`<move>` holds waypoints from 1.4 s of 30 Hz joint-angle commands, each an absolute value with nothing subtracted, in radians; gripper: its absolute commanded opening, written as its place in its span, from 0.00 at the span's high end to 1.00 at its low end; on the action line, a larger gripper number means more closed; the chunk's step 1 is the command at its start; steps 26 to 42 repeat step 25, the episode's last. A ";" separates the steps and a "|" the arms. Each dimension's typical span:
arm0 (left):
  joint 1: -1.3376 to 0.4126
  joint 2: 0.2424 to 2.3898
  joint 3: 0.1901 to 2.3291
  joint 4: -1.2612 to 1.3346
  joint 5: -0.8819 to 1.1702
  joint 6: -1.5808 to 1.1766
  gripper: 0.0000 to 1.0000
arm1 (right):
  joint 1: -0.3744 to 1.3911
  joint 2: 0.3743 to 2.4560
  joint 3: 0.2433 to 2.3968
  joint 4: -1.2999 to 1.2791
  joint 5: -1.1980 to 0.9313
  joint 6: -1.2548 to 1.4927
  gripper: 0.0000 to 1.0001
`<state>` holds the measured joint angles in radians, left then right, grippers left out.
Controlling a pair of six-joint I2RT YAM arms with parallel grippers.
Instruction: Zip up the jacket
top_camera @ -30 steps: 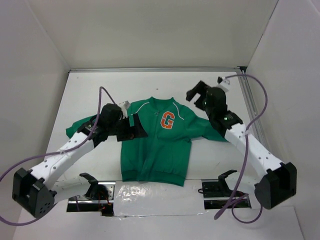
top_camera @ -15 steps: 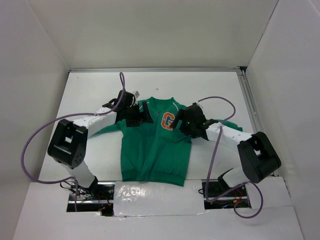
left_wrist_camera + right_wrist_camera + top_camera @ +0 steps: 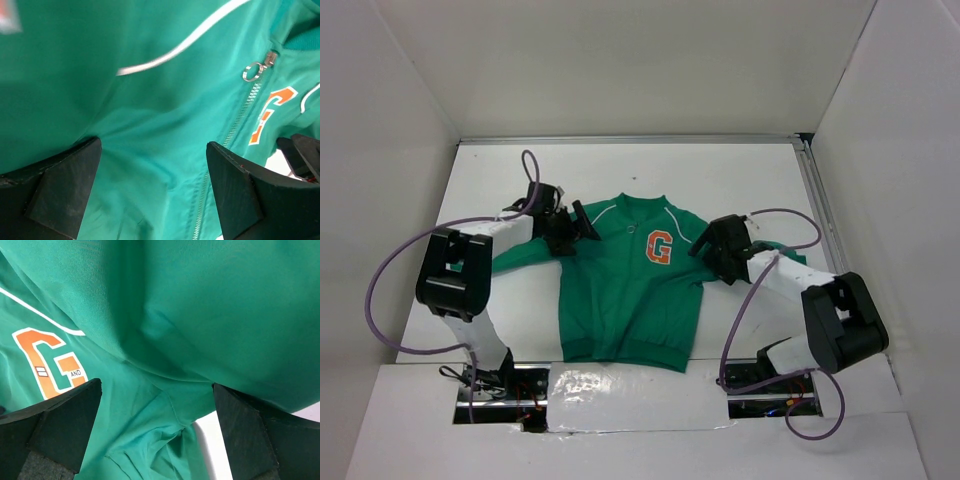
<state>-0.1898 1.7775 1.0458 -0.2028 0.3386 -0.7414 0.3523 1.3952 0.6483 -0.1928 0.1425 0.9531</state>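
Left gripper (image 3: 150,192) and right gripper (image 3: 155,432) both gape empty with the jacket (image 3: 630,300) right beneath their spread jaws, so a low sweep could snag a fold and, farther ahead of the left claw, drag the zip pull (image 3: 257,70) off the collar (image 3: 300,37).

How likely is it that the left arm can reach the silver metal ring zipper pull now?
Probably yes. The silver metal ring zipper pull lies uncovered on the green fabric jacket, ahead of the open left pincer; nothing sits between them.
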 commanded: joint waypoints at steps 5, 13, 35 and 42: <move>-0.135 1.570 1.043 -0.219 0.351 -0.663 0.01 | 0.376 1.199 0.739 -0.244 0.279 0.827 0.00; -0.137 1.281 1.158 -0.344 0.327 -0.608 0.01 | 0.373 0.890 0.883 -0.331 0.451 0.759 0.00; -0.133 0.956 1.003 -0.316 0.258 -0.566 0.01 | 0.390 0.756 0.893 -0.380 0.647 0.767 0.00; -0.133 0.956 1.003 -0.316 0.258 -0.566 0.01 | 0.390 0.756 0.893 -0.380 0.647 0.767 0.00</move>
